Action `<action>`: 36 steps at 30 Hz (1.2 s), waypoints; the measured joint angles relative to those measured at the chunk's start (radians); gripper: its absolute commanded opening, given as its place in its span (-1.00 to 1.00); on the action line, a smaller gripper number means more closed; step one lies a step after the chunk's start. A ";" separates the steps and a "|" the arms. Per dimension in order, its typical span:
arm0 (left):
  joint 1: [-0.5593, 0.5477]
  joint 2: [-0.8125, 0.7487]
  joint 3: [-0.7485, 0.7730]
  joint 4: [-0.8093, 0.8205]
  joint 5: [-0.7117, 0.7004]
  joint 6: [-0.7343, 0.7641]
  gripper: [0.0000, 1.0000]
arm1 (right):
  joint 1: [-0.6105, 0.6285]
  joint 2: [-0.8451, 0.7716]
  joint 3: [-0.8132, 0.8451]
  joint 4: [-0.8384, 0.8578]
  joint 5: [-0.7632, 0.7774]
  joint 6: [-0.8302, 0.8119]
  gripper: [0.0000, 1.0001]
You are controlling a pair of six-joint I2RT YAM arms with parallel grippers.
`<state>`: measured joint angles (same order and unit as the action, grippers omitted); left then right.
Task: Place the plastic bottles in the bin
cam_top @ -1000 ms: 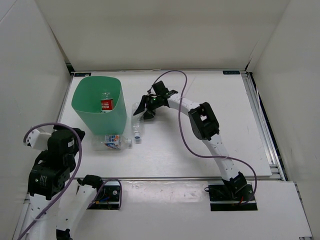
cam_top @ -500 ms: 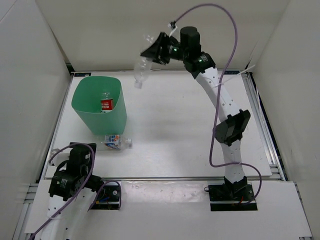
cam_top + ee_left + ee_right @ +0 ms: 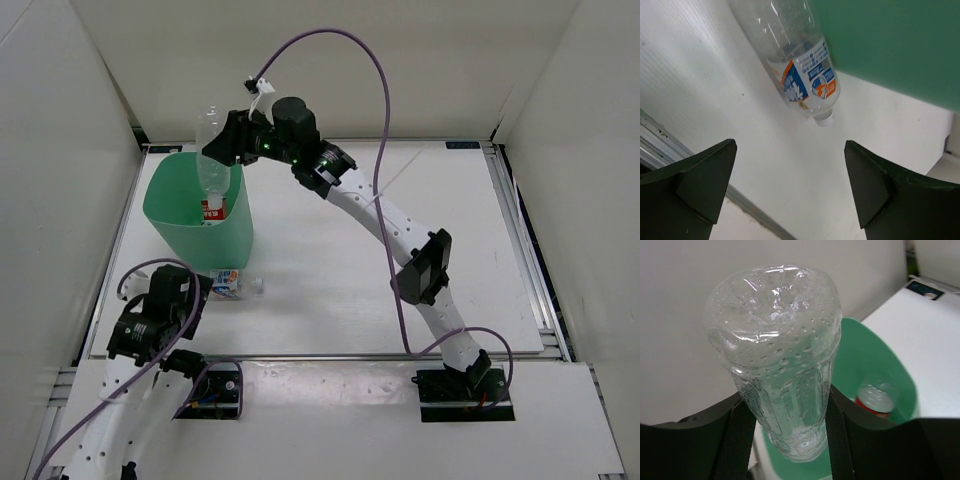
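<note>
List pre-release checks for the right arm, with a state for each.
1. Right gripper shut on the unlabelled clear plastic bottle: ok.
2. That bottle neck-down above the opening of the mint-green plastic bin: ok.
3. Room left inside the bin beside the red-labelled bottle: ok.
4. Left gripper open, away from the bin mouth: ok.
5. Blue-and-white-labelled bottle in the bin: not ok, it lies on the white table beside the bin.
6. Whereabouts of the red-labelled bottle: ok, inside the bin.
</note>
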<state>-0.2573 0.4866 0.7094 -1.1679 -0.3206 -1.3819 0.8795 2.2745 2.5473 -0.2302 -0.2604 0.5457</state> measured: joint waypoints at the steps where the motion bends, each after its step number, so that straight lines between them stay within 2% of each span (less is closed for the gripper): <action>1: 0.000 0.013 0.000 0.003 0.018 0.014 1.00 | 0.001 0.002 -0.008 0.001 0.021 -0.016 -0.12; 2: 0.000 0.020 0.000 0.003 0.032 0.023 1.00 | 0.000 0.003 -0.010 0.000 0.041 -0.032 0.27; 3: 0.000 0.022 -0.003 0.006 0.046 0.027 1.00 | -0.001 0.003 -0.010 0.002 0.059 -0.044 0.80; 4: 0.000 0.015 -0.011 0.013 0.056 0.027 1.00 | 0.000 0.003 -0.010 0.005 0.076 -0.056 1.00; 6: 0.000 -0.019 -0.038 0.027 0.071 0.013 1.00 | -0.001 -0.008 -0.020 0.008 0.102 -0.092 1.00; 9: 0.000 -0.089 -0.100 0.049 0.078 -0.030 1.00 | 0.013 -0.084 -0.119 -0.024 0.139 -0.115 1.00; 11: 0.000 -0.117 -0.148 0.071 0.076 -0.057 1.00 | 0.019 -0.156 -0.183 -0.082 0.169 -0.109 1.00; 15: 0.000 -0.121 -0.251 0.163 0.051 -0.100 1.00 | 0.021 -0.265 -0.182 -0.201 0.175 -0.105 1.00; 20: 0.000 -0.035 -0.316 0.293 -0.011 -0.124 1.00 | 0.012 -0.394 -0.192 -0.329 0.148 -0.109 1.00; 25: 0.000 0.041 -0.316 0.409 -0.112 -0.124 1.00 | 0.011 -0.516 -0.324 -0.436 0.100 -0.111 1.00; 30: 0.000 0.076 -0.338 0.514 -0.162 -0.148 1.00 | 0.011 -0.529 -0.386 -0.569 0.064 -0.113 1.00; 36: 0.000 0.141 -0.441 0.623 -0.165 -0.197 1.00 | 0.011 -0.531 -0.391 -0.661 0.051 -0.132 1.00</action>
<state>-0.2573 0.6277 0.2684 -0.5449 -0.4854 -1.5787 0.8906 1.7432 2.1567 -0.8917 -0.2096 0.4141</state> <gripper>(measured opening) 1.000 0.998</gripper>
